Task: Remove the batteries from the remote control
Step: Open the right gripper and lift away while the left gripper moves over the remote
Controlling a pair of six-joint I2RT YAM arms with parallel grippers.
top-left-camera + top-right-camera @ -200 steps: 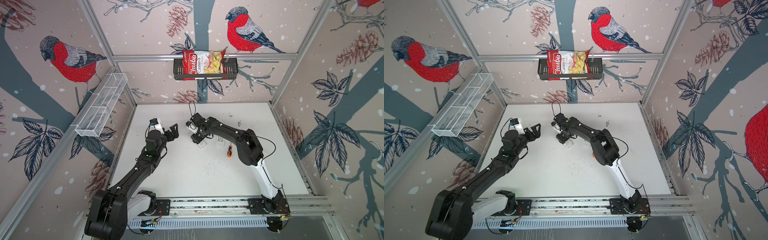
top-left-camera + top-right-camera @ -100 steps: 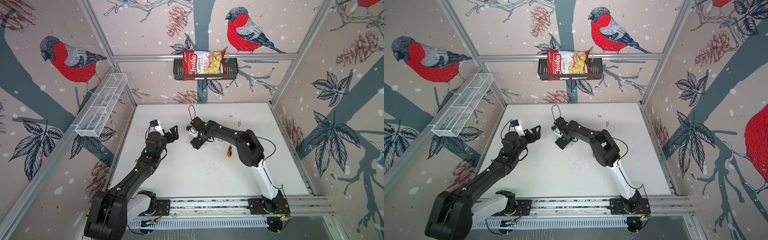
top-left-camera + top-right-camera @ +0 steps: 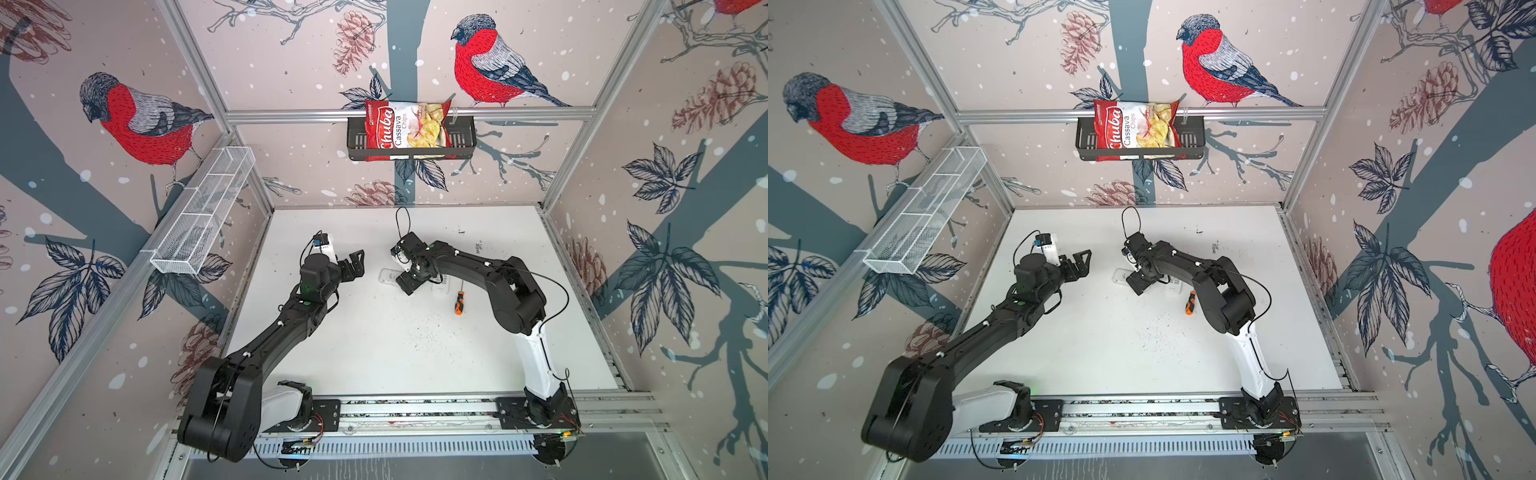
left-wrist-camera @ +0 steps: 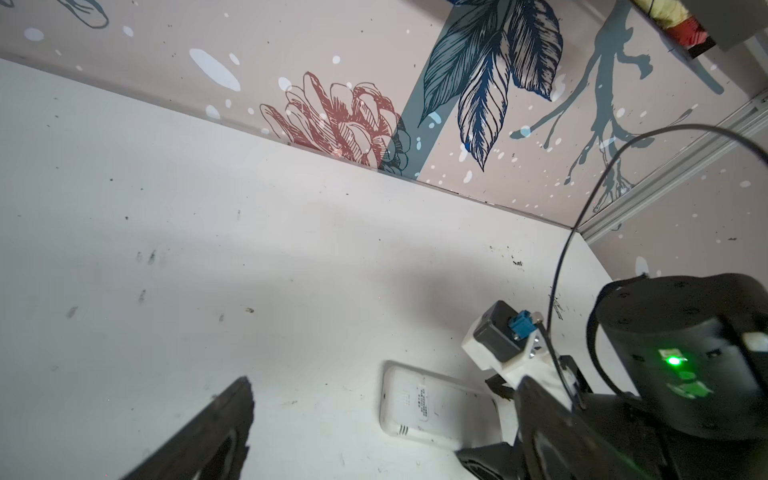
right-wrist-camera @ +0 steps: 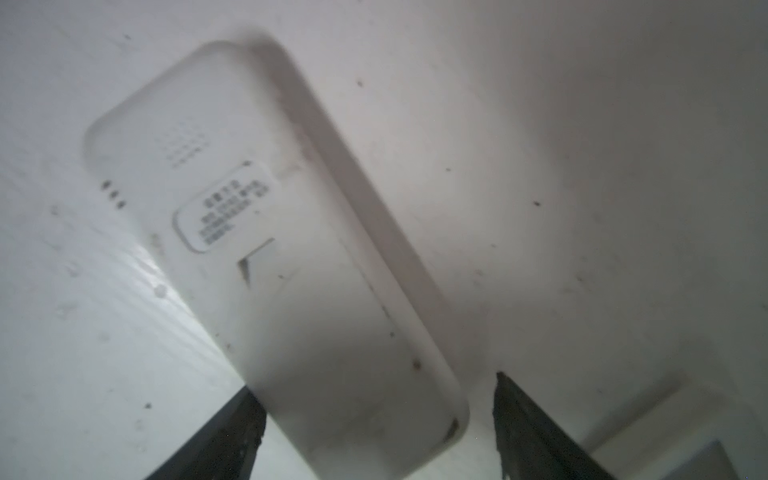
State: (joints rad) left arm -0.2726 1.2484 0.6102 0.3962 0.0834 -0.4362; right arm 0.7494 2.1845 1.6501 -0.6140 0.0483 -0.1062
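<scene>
A white remote control (image 5: 266, 266) lies back-up on the white table, with a small label and a closed cover showing. In both top views its end (image 3: 385, 276) (image 3: 1120, 276) sticks out left of my right gripper (image 3: 409, 283) (image 3: 1139, 285). My right gripper (image 5: 378, 415) is open and straddles the remote's near end, with a clear gap at one finger (image 5: 528, 428). My left gripper (image 3: 353, 266) (image 3: 1079, 264) (image 4: 386, 415) hovers open and empty to the left of the remote (image 4: 432, 409). The batteries are hidden.
An orange-and-black screwdriver (image 3: 458, 302) (image 3: 1190, 302) lies right of the right gripper. A second white flat piece (image 3: 440, 287) (image 3: 1173, 286) sits partly under the right arm. A chips bag in a black basket (image 3: 409, 133) hangs on the back wall, and a wire shelf (image 3: 203, 216) on the left wall.
My right gripper's jaws have widened around the remote and shifted slightly to the right. The left arm has barely moved.
</scene>
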